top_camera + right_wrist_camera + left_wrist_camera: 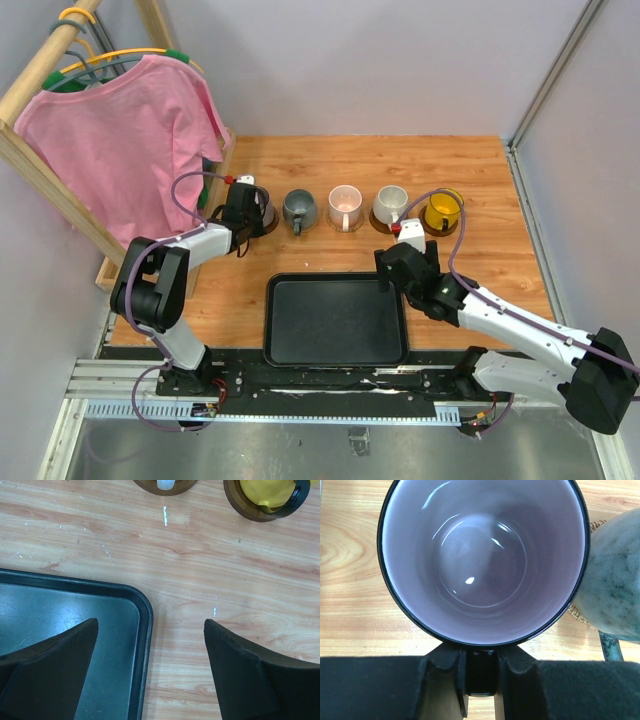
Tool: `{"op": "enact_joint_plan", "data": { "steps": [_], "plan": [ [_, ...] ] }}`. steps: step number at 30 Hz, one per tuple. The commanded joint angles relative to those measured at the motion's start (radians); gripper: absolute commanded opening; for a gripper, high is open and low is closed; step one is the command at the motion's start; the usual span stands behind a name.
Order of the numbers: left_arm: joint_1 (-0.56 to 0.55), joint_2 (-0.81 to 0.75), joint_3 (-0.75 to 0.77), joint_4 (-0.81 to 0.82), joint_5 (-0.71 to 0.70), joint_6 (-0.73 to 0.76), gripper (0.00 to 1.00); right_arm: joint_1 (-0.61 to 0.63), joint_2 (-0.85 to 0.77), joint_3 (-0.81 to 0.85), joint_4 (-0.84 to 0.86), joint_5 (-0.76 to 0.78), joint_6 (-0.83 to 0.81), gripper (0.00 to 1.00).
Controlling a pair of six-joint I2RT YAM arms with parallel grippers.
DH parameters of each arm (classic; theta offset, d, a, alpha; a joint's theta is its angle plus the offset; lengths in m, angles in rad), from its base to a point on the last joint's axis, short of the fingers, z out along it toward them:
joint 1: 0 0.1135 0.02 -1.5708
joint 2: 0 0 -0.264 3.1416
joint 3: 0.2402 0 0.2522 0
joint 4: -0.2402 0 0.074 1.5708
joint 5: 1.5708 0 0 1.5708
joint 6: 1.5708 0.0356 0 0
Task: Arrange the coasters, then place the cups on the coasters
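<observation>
Handle of purple mug sits clamped in left end effector.

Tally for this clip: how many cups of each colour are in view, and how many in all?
mauve cup: 1
grey-blue cup: 1
pale pink cup: 1
off-white cup: 1
yellow cup: 1
Total: 5

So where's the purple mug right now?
The purple mug is at the left end of the row seen from above, beside the grey-blue mug, its handle pinched by the left hand.
</observation>
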Motion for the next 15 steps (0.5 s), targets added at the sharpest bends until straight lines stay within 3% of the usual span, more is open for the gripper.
{"op": "enact_joint_plan", "data": {
  "steps": [1,15],
  "plan": [
    [0.005,-0.004,0.025,0.019,-0.007,-0.003,0.01,-0.008,0.003,0.034,0.017,-0.006,0.014,0.88],
    [-0.026,-0.031,0.048,-0.052,-0.124,0.015,0.17,-0.009,0.006,0.034,0.030,-0.022,0.016,0.88]
  ]
}}
